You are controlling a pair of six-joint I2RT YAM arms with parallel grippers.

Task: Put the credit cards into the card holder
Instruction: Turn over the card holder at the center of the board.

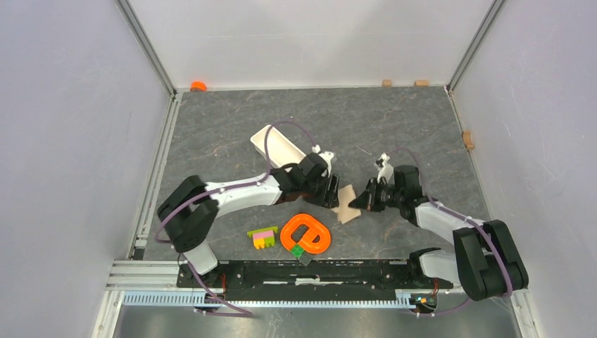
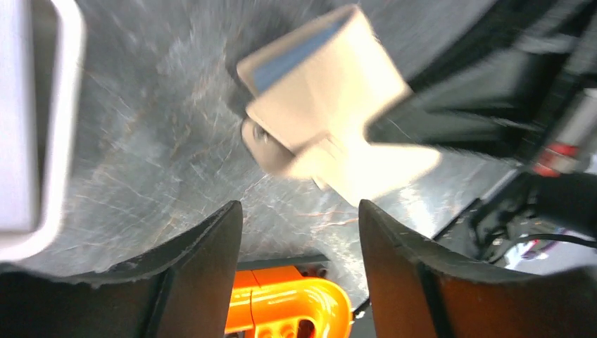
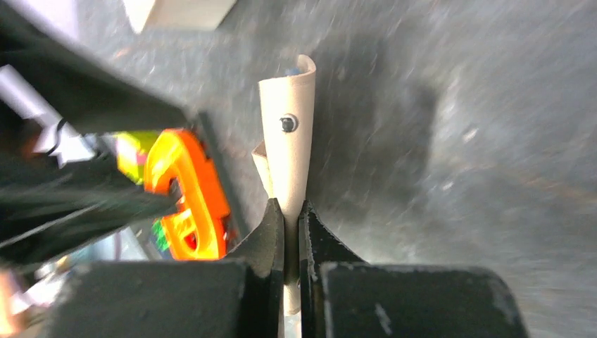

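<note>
card holder (image 2: pixel 331 105): blurred | blue card (image 2: pixel 292 62): only an edge shows | white tray (image 2: pixel 56 141): cut off left

Bare table (image 1: pixel 394 120) open far and right; white tray (image 1: pixel 277 145) just behind the left gripper (image 1: pixel 334 196); orange loop (image 1: pixel 307 234), toy bricks (image 1: pixel 263 238) crowding the near side

No readable text, labels or numbers anywhere.

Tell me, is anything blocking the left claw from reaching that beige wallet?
Nothing visible does. The open left claw faces the wallet, which the right claw pinches shut by one edge; only open space lies between them.
</note>
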